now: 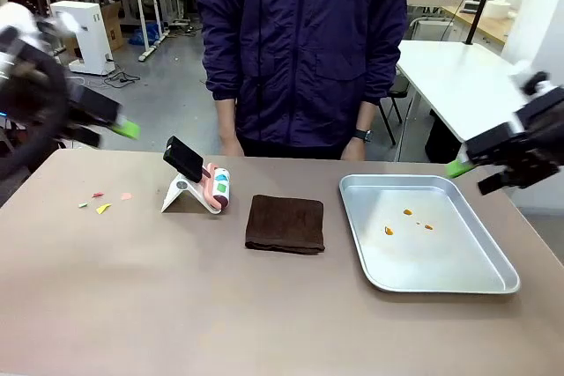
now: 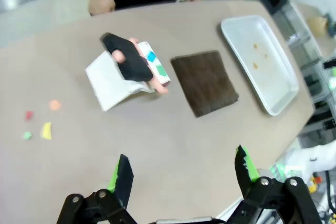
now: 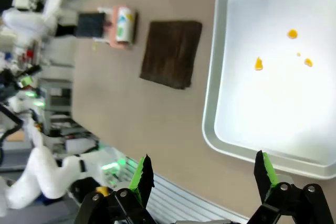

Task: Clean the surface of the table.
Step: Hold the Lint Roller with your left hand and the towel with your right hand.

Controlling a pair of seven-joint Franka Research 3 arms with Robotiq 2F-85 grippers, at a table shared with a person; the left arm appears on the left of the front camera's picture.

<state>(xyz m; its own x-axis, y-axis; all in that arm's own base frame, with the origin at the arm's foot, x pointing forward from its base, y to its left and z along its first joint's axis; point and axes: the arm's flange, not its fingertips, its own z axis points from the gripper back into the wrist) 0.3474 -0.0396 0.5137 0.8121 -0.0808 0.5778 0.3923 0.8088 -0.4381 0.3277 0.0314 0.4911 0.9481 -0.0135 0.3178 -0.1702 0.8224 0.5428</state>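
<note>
**Both pincers wide above a littered worktop**

The brownish-tan worktop (image 1: 264,305) spans the whole front view, from the robot's near edge to the person (image 1: 304,41) standing at its far side, hands resting just at that edge.

Small coloured scraps (image 1: 103,208), pink, yellow and pale green, lie loose on its surface toward the robot's left. Near them stands a white stand (image 1: 179,195) with a black piece on top and a pink-and-white roll (image 1: 218,189) against it. A dark brown cloth (image 1: 285,223) lies flat near the middle, apart from the stand. To the right lies a silver tray (image 1: 441,253) with a few orange crumbs (image 1: 389,230) on its floor.

The left pincer (image 2: 181,166) hangs above the worktop with its green-padded fingers spread wide and nothing between them. The right pincer (image 3: 203,163) is likewise spread wide and holds nothing, over the tray's edge as its own wrist view shows it.
</note>
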